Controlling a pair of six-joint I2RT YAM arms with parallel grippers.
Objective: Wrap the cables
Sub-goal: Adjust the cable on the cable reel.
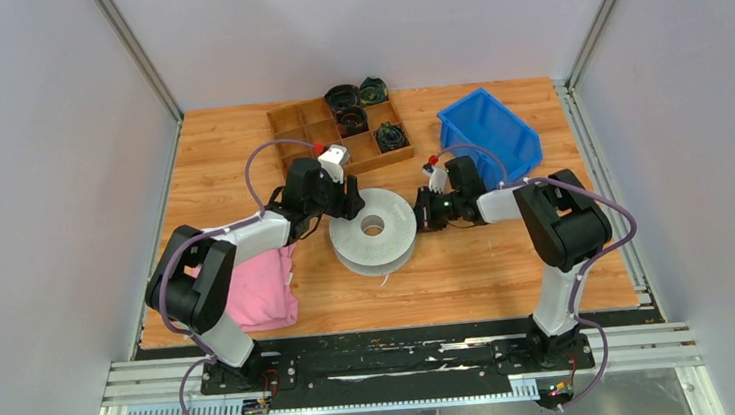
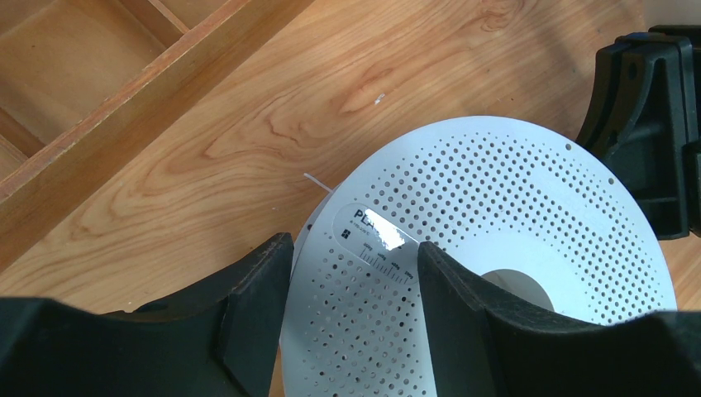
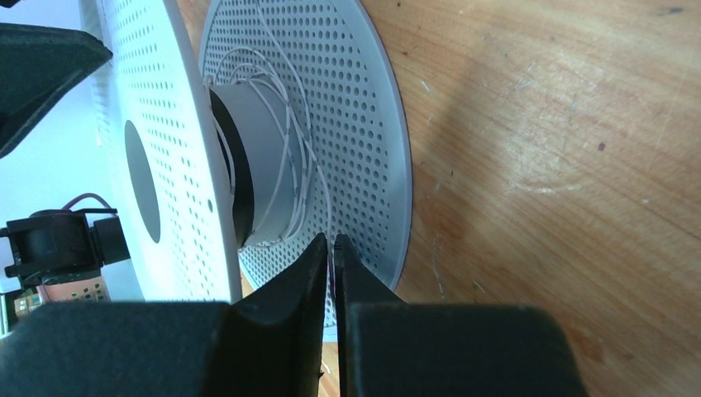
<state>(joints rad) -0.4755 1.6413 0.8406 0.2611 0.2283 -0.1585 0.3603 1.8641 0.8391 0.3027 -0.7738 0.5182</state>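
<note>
A white perforated spool (image 1: 373, 229) lies flat on the wooden table. The cable (image 3: 285, 157), a very thin white-grey wire, runs in loose loops around the spool's hub between the two flanges. One strand leads down into the jaws of my right gripper (image 3: 332, 240), which is shut on it at the spool's right side (image 1: 422, 211). My left gripper (image 2: 355, 248) is open over the left rim of the top flange (image 2: 512, 215), one finger outside the rim and the other over the flange. In the top view it sits at the spool's left edge (image 1: 349, 209).
A wooden divided tray (image 1: 296, 123) with dark coiled bundles (image 1: 350, 109) stands behind the spool, its edge close to the left gripper (image 2: 83, 107). A blue bin (image 1: 493, 136) sits at the back right. A pink cloth (image 1: 261, 292) lies under the left arm.
</note>
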